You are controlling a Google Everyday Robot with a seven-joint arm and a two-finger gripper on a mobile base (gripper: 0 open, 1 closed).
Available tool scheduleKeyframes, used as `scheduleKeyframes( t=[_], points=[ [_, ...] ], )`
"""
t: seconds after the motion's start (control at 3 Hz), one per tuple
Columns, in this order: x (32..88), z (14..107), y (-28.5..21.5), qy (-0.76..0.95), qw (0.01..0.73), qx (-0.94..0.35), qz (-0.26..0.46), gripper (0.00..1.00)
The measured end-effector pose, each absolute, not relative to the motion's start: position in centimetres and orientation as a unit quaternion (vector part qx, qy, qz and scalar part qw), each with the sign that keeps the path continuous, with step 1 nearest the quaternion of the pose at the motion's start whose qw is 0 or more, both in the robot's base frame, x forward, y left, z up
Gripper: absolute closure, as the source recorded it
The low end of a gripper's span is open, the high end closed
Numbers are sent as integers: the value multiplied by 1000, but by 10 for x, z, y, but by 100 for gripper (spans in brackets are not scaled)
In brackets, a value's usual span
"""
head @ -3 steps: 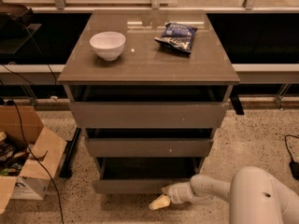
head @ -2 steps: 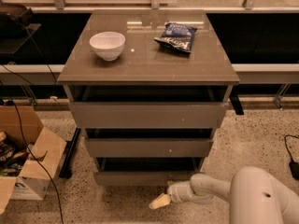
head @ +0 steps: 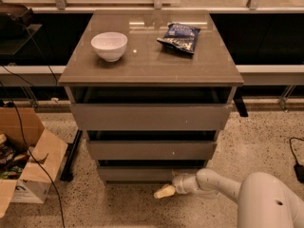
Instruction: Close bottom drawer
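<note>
Bottom drawer (head: 137, 174) is the lowest front on the cabinet (head: 152, 68), and I'd say it's nearly home, maybe out a hair. The gripper (head: 164, 192) is down by the floor just in front of the cabinet's base, a bit right of its centre and just below the drawer front. The claw is wide open. For the last bit I'd raise the tip onto the flat face so it doesn't slip under the lower edge. Then push slow and straight toward the cabinet's back, near centre so it doesn't rack. No slamming, since a bowl (head: 109, 45) and chip bag (head: 179, 37) sit on the cabinet's top.
</note>
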State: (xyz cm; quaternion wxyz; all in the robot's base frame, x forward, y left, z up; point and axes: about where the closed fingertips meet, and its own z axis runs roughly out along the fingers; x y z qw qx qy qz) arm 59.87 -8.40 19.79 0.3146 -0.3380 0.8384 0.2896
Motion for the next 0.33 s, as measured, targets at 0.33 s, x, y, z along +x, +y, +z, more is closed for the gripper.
scheduleKeyframes(
  t=[0.33],
  points=[
    [599, 198, -84, 838, 315, -338, 290, 0]
  ],
)
